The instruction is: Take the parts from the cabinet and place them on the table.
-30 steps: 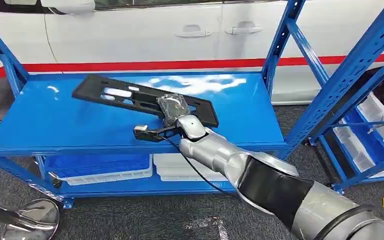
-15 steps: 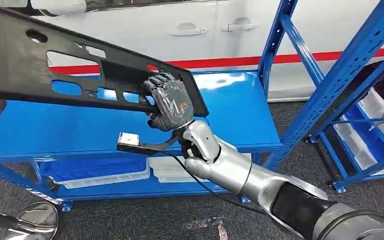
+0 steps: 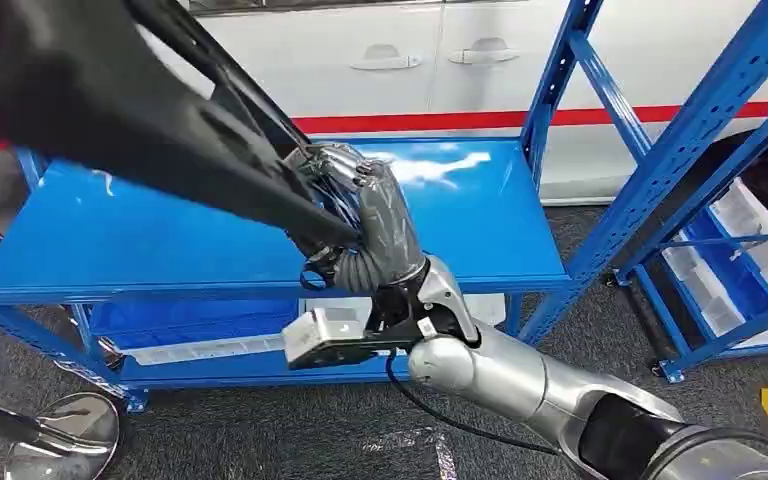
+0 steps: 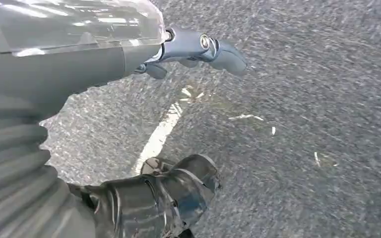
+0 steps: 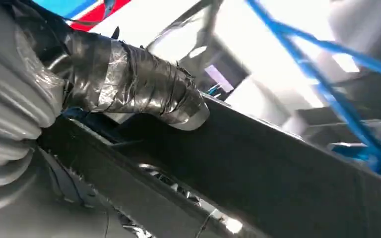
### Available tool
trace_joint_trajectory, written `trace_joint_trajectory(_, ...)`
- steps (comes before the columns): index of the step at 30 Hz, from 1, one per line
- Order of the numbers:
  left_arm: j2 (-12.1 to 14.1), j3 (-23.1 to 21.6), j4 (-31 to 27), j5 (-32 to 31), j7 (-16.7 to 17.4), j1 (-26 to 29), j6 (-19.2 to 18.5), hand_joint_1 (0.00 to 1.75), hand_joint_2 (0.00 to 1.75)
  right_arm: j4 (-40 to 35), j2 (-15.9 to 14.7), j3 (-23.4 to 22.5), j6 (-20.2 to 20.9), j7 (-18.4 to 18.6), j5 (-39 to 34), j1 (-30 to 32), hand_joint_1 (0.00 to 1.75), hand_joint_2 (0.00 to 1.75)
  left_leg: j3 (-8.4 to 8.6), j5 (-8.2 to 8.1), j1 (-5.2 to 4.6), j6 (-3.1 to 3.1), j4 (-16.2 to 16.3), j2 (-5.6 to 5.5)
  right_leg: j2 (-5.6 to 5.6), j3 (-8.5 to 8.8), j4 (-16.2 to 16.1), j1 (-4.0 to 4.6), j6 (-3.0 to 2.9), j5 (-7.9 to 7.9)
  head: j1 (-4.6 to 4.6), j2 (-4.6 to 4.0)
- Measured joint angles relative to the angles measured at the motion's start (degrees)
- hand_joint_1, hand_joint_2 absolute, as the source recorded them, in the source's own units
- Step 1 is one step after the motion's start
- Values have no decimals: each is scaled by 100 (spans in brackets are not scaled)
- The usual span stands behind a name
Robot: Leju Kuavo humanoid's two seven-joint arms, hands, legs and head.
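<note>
Swinging up off the blue metal shelf (image 3: 480, 215), our right hand (image 3: 375, 215) clamps the long black plastic panel (image 3: 110, 110); we've cleared the cabinet, table next.

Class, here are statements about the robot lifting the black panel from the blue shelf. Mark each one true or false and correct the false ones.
1. The right hand grips the black panel. True.
2. The panel lies flat on the blue shelf. False: it is lifted off the shelf and tilted, close to the head camera.
3. A white car with a red stripe stands behind the shelf. True.
4. The left hand holds a second part. False: it holds nothing, with its fingers apart over grey floor.
5. White trays sit on the level below the shelf top. True.
</note>
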Motion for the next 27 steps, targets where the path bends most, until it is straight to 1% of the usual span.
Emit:
trace_joint_trajectory(1, -2, 0, 0, 9, 37, -4, 0, 0, 175, -132, 0, 0, 91, -208, -302, 56, 175, 175, -46, 21, -31, -43, 13, -15, 17, 12, 26, 62, -41, 98, -2, 0)
trace_joint_trajectory(2, -2, 0, 0, 17, 65, 2, 0, 0, 175, -240, 0, 0, 179, -355, -527, 98, 175, 175, -41, 55, -31, -88, 15, -20, 27, -34, 20, 59, -72, 135, 2, 0)
trace_joint_trajectory(3, -2, 0, 0, 37, 76, 1, -7, 0, 175, -312, 0, -2, 260, -464, -717, 122, 175, 175, -64, 95, -29, -130, 13, -21, 30, -52, -14, 61, -94, 124, -7, 0)
trace_joint_trajectory(4, -7, 2, 0, 52, 83, 1, -22, 0, 175, -386, 0, -2, 334, -550, -907, 166, 175, 175, -78, 146, -27, -166, -13, -23, 27, -85, -9, 92, -144, 161, 0, 0)
trace_joint_trajectory(5, -7, 2, 2, 63, 83, 11, -39, 0, 175, -435, -2, -4, 374, -611, -1033, 199, 175, 175, -99, 174, -26, -191, -11, -34, 13, -131, -55, 41, -198, 216, -2, 0)
trace_joint_trajectory(6, -7, 2, 4, 77, 87, 15, -57, 0, 175, -470, -2, -18, 413, -673, -1158, 199, 175, 175, -169, 1, 4, -218, 77, -26, -14, -157, -65, 32, -239, 274, 0, 0)
trace_joint_trajectory(7, -11, 2, 4, 98, 89, 19, -72, 0, 175, -502, 0, -28, 448, -720, -1264, 204, 175, 175, -268, -336, 6, -253, 341, -17, -15, -224, -65, 26, -296, 330, -20, 0)
trace_joint_trajectory(8, -15, 2, 4, 112, 89, 15, -96, 0, 175, -522, 0, -48, 476, -751, -1330, 219, 175, 175, -379, -675, 18, -283, 746, -17, -17, -295, -65, 33, -309, 381, -24, 0)
trace_joint_trajectory(9, -17, 2, 4, 116, 89, 10, -107, 0, 175, -528, 0, -68, 483, -780, -1387, 230, 175, 175, -494, -972, 28, -306, 1211, -17, -29, -375, -63, 43, -315, 439, -20, 0)
trace_joint_trajectory(10, -22, 2, 4, 118, 89, 8, -111, 0, 175, -528, 0, -83, 485, -801, -1417, 239, 175, 175, -556, -1113, 28, -315, 1569, -17, -34, -457, -59, 53, -315, 496, -20, 0)
trace_joint_trajectory(11, -26, 2, 4, 122, 89, 9, -116, 0, 175, -528, 0, -90, 485, -821, -1435, 253, 175, 175, -530, -1085, 28, -315, 1716, -17, -41, -528, -57, 55, -314, 547, -22, 0)
trace_joint_trajectory(12, -31, 2, 4, 127, 89, 8, -118, 0, 175, -533, 0, -96, 483, -845, -1469, 269, 175, 175, -373, -903, 28, -304, 1633, -18, -44, -610, -54, 60, -309, 606, -22, 0)
trace_joint_trajectory(13, -31, 2, 4, 131, 89, 7, -120, 0, 175, -535, 0, -103, 481, -856, -1491, 282, 175, 175, -128, -689, 26, -288, 1357, -18, -44, -674, -49, 61, -304, 655, -20, 0)
trace_joint_trajectory(14, -31, 2, 4, 136, 89, 3, -122, 0, 175, -535, 0, -114, 476, -867, -1513, 291, 175, 175, 232, -509, 19, -260, 894, -18, -42, -729, -46, 61, -292, 702, -22, 0)
trace_joint_trajectory(15, -31, 4, 4, 144, 89, -10, -122, 0, 175, -539, 0, -129, 461, -889, -1527, 301, 175, 175, 618, -486, 2, -212, 382, -19, -42, -748, -43, 55, -277, 742, -22, 0)
trace_joint_trajectory(16, -28, 6, 4, 170, 92, -34, -122, 0, 175, -559, 2, -157, 450, -921, -1550, 325, 175, 175, 912, -691, -25, -173, -113, -18, -47, -771, -44, 69, -236, 777, -22, 0)
trace_joint_trajectory(17, -28, 13, 4, 181, 96, -46, -122, 0, 175, -568, 2, -179, 430, -948, -1588, 342, 175, 175, 1014, -720, -51, -169, -293, -30, -62, -771, -55, 57, -199, 826, -17, 0)
trace_joint_trajectory(18, -28, 31, 4, 188, 105, -45, -120, 0, 175, -568, 2, -194, 419, -974, -1610, 355, 175, 175, 940, -679, -71, -142, -274, -35, -74, -766, -86, 40, -166, 883, -17, 0)
trace_joint_trajectory(19, -28, 46, 4, 199, 107, -55, -120, 0, 175, -572, 2, -205, 402, -1003, -1623, 373, 175, 175, 924, -658, -88, -118, -270, -35, -74, -769, -116, 31, -136, 932, -24, 0)
trace_joint_trajectory(20, -31, 63, 4, 208, 107, -46, -120, 0, 175, -585, 2, -232, 391, -1018, -1627, 408, 175, 175, 895, -564, -84, -74, -338, -28, -67, -765, -164, 49, -85, 1002, -20, 0)
trace_joint_trajectory(21, -33, 72, 4, 225, 107, -44, -118, 0, 175, -585, 2, -249, 387, -1033, -1629, 427, 175, 175, 916, -462, -6, -45, -402, 20, -54, -804, -96, 33, -67, 904, -22, 0)
trace_joint_trajectory(22, -31, 83, 4, 225, 107, -45, -116, 0, 175, -598, 2, -258, 387, -1042, -1645, 432, 175, 175, 858, -388, -20, -14, -425, 20, -42, -876, 41, 46, -46, 631, -15, 0)
trace_joint_trajectory(23, -33, 92, 4, 221, 87, -55, -105, 0, 175, -605, 2, -278, 398, -1046, -1669, 438, 175, 175, 763, -329, -21, 68, -415, 50, -40, -971, 411, 40, -41, 212, -15, 0)
trace_joint_trajectory(24, -33, 94, 4, 216, 63, -55, -98, 0, 175, -614, 2, -284, 426, -1048, -1688, 449, 175, 175, 676, -266, -28, 67, -399, 52, -39, -1066, 850, 37, -28, -119, -11, 0)
trace_joint_trajectory(25, -33, 94, 4, 214, 57, -55, -99, 0, 175, -614, 2, -286, 446, -1048, -1703, 460, 175, 175, 630, -236, -29, 68, -385, 54, -40, -1106, 1076, 36, -20, -237, -15, 0)
trace_joint_trajectory(26, -33, 94, 4, 199, 33, -55, -94, 0, 175, -614, 2, -286, 496, -1038, -1719, 487, 175, 175, 496, -164, -29, 57, -349, 62, -41, -1148, 1513, 28, 7, -279, -13, 0)
trace_joint_trajectory(27, -33, 94, 4, 190, 19, -54, -92, 0, 175, -614, 2, -286, 505, -1031, -1719, 497, 175, 175, 393, -119, -23, 44, -306, 65, -42, -1070, 1562, 8, 28, -104, -13, 0)
